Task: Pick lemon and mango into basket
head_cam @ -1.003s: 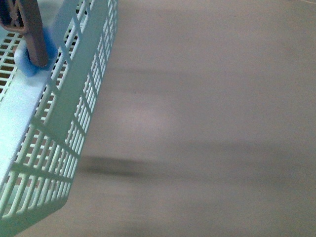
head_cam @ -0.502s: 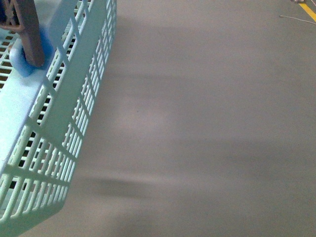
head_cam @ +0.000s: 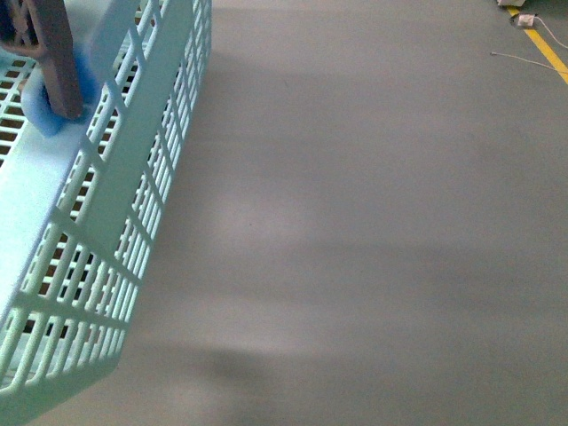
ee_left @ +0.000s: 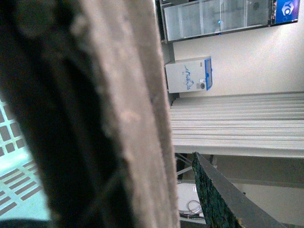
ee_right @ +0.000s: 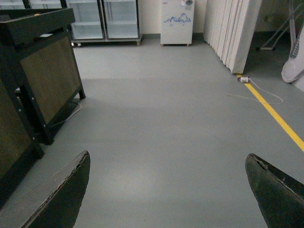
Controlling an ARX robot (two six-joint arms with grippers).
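Teal plastic fills the left edge of the front view: the basket point(head_cam: 142, 142) shows one slotted side wall running away from the camera, and most of it is cut off by the frame. Only a sliver of its slotted bottom shows, so what it holds cannot be told. Its brown handle point(head_cam: 58, 62) rises from a blue pivot point(head_cam: 44, 115) on the rim and is cropped at the top. Beside the basket lies bare grey floor point(head_cam: 373, 248); whether the basket rests on it is unclear. Far from the basket, at the opposite corner, a yellow line point(head_cam: 548, 51), a thin cable point(head_cam: 524, 60) and a small white plug point(head_cam: 525, 19) are barely readable.

The left wrist view is mostly blocked by the handle, blurred and very close, with a patch of the basket behind it. One dark left finger point(ee_left: 223, 199) shows just beside the handle with a gap between them; the other is hidden, so I cannot tell whether they grip. Beyond are a white cabinet point(ee_left: 189, 75), glass-door coolers point(ee_left: 213, 19) and a folding partition point(ee_left: 237, 123).

The right fingers point(ee_right: 61, 194) stand wide apart over the floor with nothing between them. A dark wooden stand point(ee_right: 42, 57) is cut off at the edge.
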